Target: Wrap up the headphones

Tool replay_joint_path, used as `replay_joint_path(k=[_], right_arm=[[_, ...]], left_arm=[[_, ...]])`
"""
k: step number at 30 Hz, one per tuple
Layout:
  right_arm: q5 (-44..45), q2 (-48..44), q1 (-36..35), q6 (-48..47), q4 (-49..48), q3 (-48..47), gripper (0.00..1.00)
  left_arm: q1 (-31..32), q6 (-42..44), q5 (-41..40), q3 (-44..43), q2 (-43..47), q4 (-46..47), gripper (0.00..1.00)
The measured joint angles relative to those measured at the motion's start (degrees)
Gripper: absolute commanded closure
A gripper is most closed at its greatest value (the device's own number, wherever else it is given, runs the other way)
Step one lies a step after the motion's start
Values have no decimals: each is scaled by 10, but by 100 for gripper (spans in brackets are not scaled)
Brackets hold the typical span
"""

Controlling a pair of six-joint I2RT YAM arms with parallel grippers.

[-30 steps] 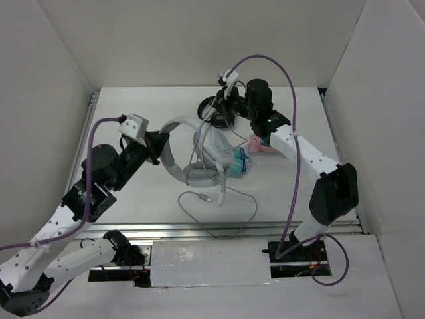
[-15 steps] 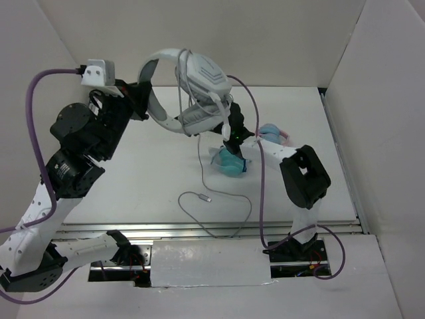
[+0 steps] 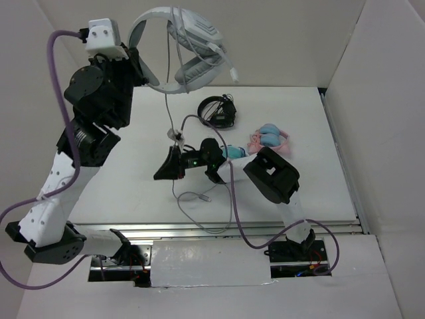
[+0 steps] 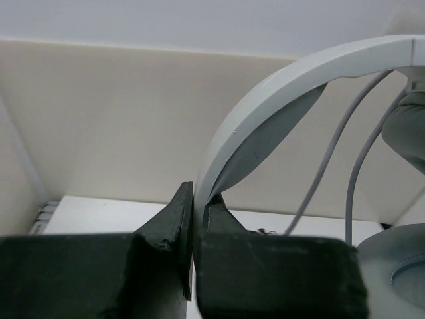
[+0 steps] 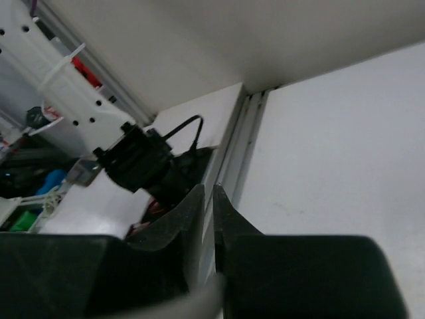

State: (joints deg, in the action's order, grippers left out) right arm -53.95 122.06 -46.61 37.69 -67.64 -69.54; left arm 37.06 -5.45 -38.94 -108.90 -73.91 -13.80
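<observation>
The white and light-grey headphones (image 3: 192,40) hang high above the table's back left. My left gripper (image 3: 136,58) is shut on their wide headband (image 4: 265,93), which rises from between the fingers (image 4: 194,199) in the left wrist view. A grey ear pad (image 4: 398,272) shows at the right there. The thin grey cable (image 3: 169,113) hangs from the headphones to the table and ends in a plug (image 3: 206,198). My right gripper (image 3: 161,173) is low over the table's middle left. Its jaws (image 5: 214,199) are almost together, with a blurred grey cable (image 5: 179,306) running into them.
Small black headphones (image 3: 218,111) lie at the back middle. Teal headphones (image 3: 234,151) and pink-and-blue headphones (image 3: 269,138) lie just behind my right arm. Loose cable loops lie near the front rail (image 3: 219,229). White walls close in the left, back and right.
My left arm has raised the headphones it already held from above the table's middle to higher at the back left. My right arm has swung from the back to low at the middle left, beside the hanging cable.
</observation>
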Motion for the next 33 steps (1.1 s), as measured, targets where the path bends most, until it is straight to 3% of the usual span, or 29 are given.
replay_joint_path(k=[5, 10, 14, 18, 22, 27, 33], right_arm=[[-40, -64, -18, 63, -33, 178, 100], [-2, -217, -10, 68, -35, 390, 100], [77, -412, -16, -12, 5, 473, 100], [266, -621, -83, -155, 204, 437, 100], [468, -720, -136, -262, 364, 362, 100], [679, -737, -155, -407, 485, 279, 100], [767, -684, -117, -561, 538, 193, 100]], left_arm=[[-49, 21, -30, -31, -49, -8, 100], [-178, -42, 17, -31, -69, -47, 100], [-285, -113, 37, -15, -104, -61, 100], [-322, -155, 39, 42, -140, -63, 100], [-316, -180, 41, 165, -144, -50, 100], [-305, -217, 70, 352, -131, -6, 100], [-237, -196, 94, 514, -70, 41, 100]])
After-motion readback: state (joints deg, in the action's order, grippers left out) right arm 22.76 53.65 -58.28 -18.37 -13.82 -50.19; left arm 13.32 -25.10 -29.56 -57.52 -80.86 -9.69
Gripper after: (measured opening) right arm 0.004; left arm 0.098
